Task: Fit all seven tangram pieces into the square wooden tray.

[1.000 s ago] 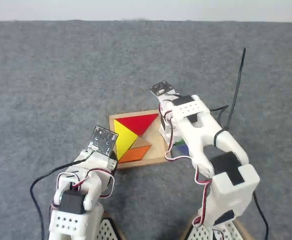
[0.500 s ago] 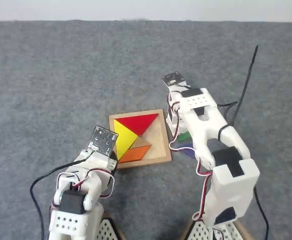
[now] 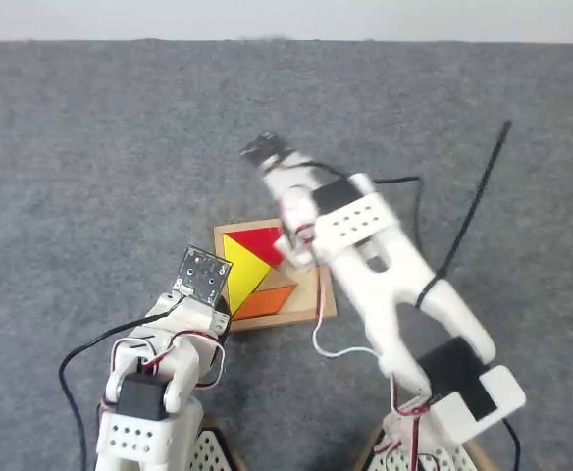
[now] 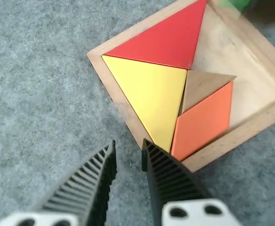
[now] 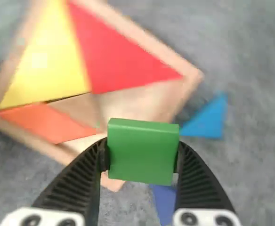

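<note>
The square wooden tray (image 3: 322, 297) lies mid-table with a red triangle (image 4: 168, 40), a yellow triangle (image 4: 151, 94), a brown triangle (image 4: 201, 84) and an orange parallelogram (image 4: 203, 117) in it. My right gripper (image 5: 142, 146) is shut on a green square piece (image 5: 142, 160), held above the tray's bare floor (image 5: 142, 103) near its rim. A light blue triangle (image 5: 206, 120) and a dark blue piece (image 5: 165, 200) lie on the carpet beside the tray. My left gripper (image 4: 128, 146) hangs narrowly open over the carpet, just off the tray edge by the yellow triangle's tip.
Grey carpet covers the table all around the tray. The right arm (image 3: 365, 245) stretches across the tray's right half. The left arm (image 3: 183, 324) stands at the tray's near left corner. A black cable (image 3: 473, 206) runs over the carpet to the right.
The right arm has swung left from the carpet beside the tray to above the tray, carrying the green square. The left arm has kept still.
</note>
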